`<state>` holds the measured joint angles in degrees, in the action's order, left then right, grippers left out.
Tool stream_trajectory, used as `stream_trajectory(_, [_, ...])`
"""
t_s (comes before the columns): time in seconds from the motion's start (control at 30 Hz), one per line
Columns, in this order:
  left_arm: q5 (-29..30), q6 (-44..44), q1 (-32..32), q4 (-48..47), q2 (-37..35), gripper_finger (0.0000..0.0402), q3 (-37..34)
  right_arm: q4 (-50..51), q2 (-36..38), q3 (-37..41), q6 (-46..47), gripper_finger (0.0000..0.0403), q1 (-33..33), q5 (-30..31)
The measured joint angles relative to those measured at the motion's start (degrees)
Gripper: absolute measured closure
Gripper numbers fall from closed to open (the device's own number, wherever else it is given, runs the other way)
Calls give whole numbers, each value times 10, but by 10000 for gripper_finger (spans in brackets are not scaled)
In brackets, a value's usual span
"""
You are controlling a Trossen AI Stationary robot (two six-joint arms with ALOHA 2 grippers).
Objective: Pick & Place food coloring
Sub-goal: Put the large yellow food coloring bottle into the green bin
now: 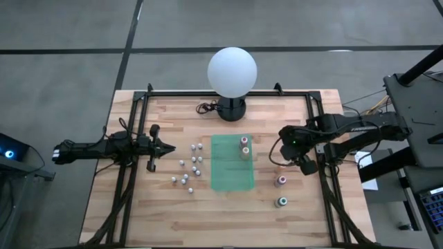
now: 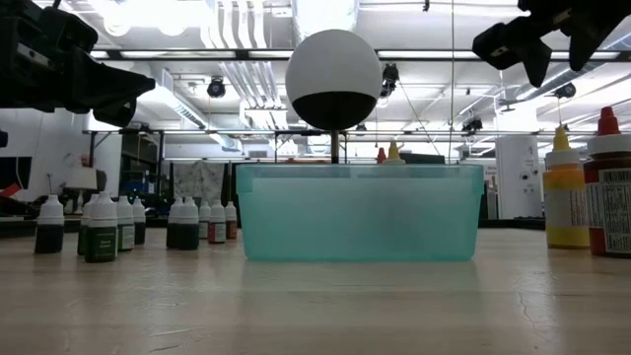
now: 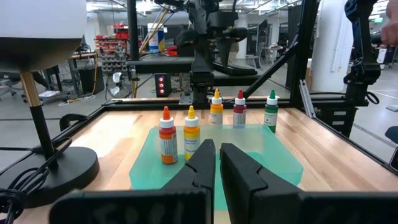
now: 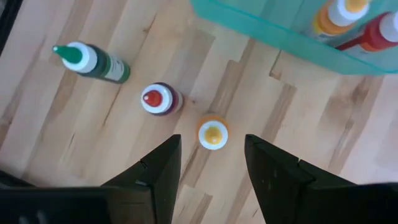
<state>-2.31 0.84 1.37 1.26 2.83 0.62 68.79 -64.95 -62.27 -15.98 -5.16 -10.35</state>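
Three bottles on the desk — my right gripper (image 4: 208,165), fingers spread, hovers over the yellow-capped bottle (image 4: 212,133); left fingers (image 3: 199,163) closed, empty. Risk: descending off-centre topples it into the red-capped bottle (image 4: 159,99).

A white globe lamp (image 1: 232,72) on a black base is seen at the wooden table's (image 1: 208,221) far edge, behind a translucent green tray (image 1: 231,176).

Two dark jointed arms, green light on right arm, blunt black pincer fingers (image 4: 273,177)
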Motion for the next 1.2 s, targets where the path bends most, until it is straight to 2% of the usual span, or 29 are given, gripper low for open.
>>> stream_trajectory(0.57, [0, 0, 0, 0, 0, 401, 0, -7, 0, 10, -16, 236, -13, 16])
stream_trajectory(0.77, [0, 0, 0, 0, 0, 401, 0, -18, -10, 43, -18, 236, -12, 76])
stream_trajectory(1.2, [0, 0, 0, 0, 0, 401, 0, -34, -16, 75, -21, 236, -20, 74])
